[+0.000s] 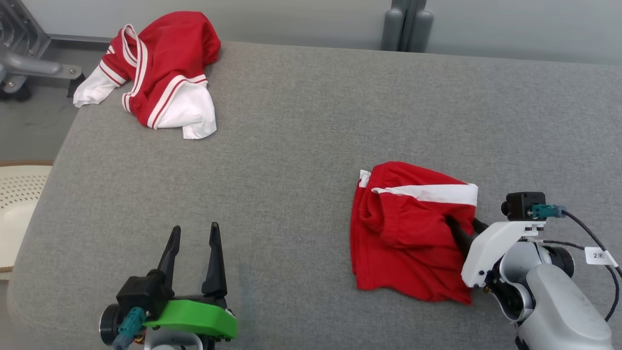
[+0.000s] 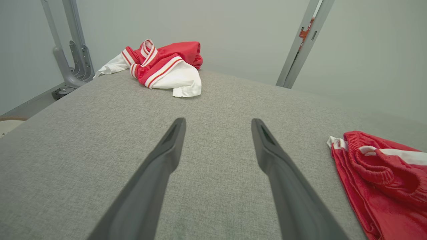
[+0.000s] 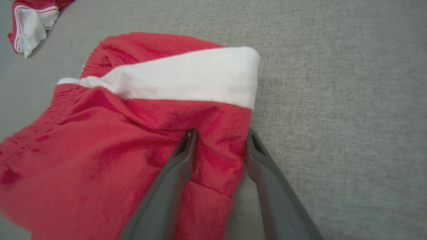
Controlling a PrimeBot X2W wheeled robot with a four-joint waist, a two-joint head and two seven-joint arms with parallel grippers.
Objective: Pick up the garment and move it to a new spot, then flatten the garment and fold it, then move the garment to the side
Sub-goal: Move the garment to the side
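Observation:
The garment, red shorts with a white band, lies loosely folded on the right of the grey padded surface. My right gripper is down at its right edge. In the right wrist view its two fingers straddle a bunched fold of the red cloth just below the white band, with the jaws still standing apart. My left gripper hovers open and holding nothing over bare surface at the lower left. The left wrist view has its fingers wide apart and the shorts off to the right.
A second garment, a red and white jersey, lies heaped at the far left corner. A white perforated basket stands off the left edge. A grey metal frame and posts stand behind.

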